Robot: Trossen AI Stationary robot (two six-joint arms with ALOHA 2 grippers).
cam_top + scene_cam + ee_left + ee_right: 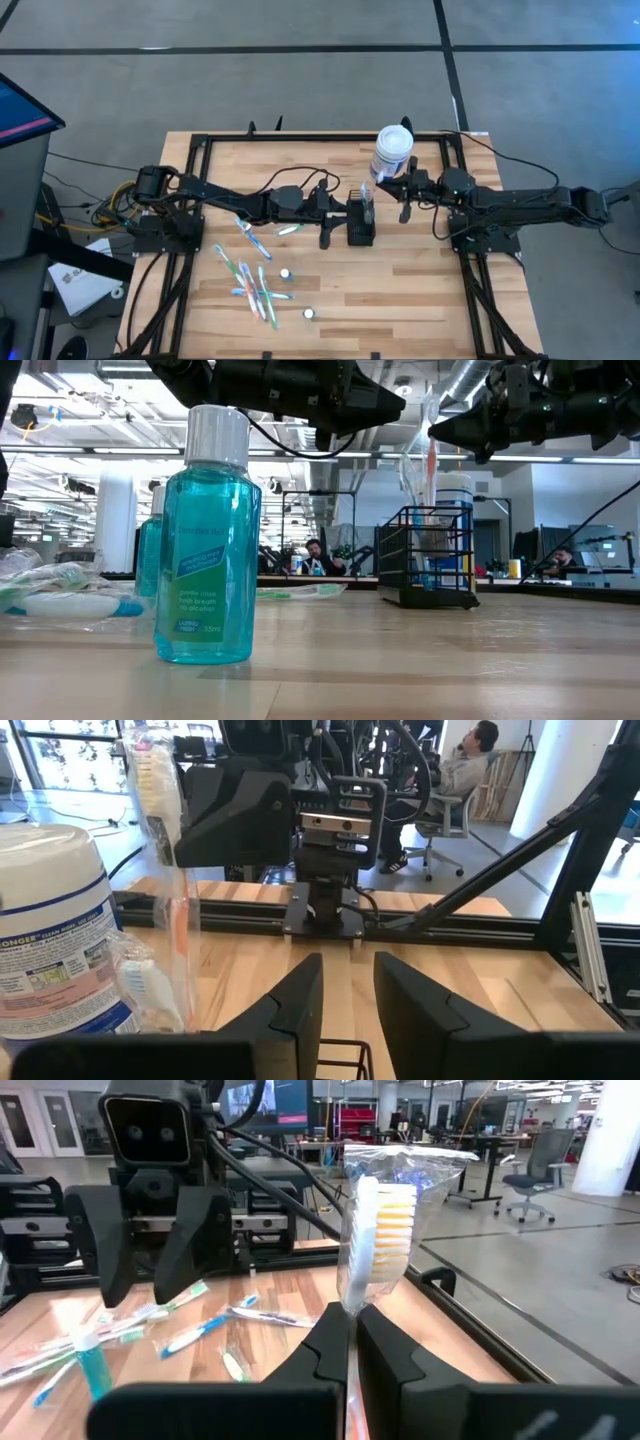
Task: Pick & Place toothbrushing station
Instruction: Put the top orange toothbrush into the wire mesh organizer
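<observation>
The toothbrushing station [360, 228], a small black wire caddy, stands upright on the wooden table near its middle [425, 555]. A toothbrush in a clear wrapper [380, 1220] rises out of the station [165, 860]. My left gripper [348, 990] hovers open just above the station's left edge, with the wire rim [340, 1055] below its fingers. My right gripper [350, 1325] reaches in level from the table's right side, shut at the wrapped toothbrush [365, 193]. My right gripper pinches the toothbrush's clear wrapper [346, 1302] just below the bristle head, at the free ends of its two fingers. The fingers come level from the table's right side and lie across the brush. The brush stands upright, head above the fingers, handle running down into the station.
A white canister with a blue label [392, 150] stands just behind the station. Several loose wrapped toothbrushes [255, 280] and small mouthwash bottles [208, 535] lie on the table's near left part. Black frame rails [300, 138] border the tabletop.
</observation>
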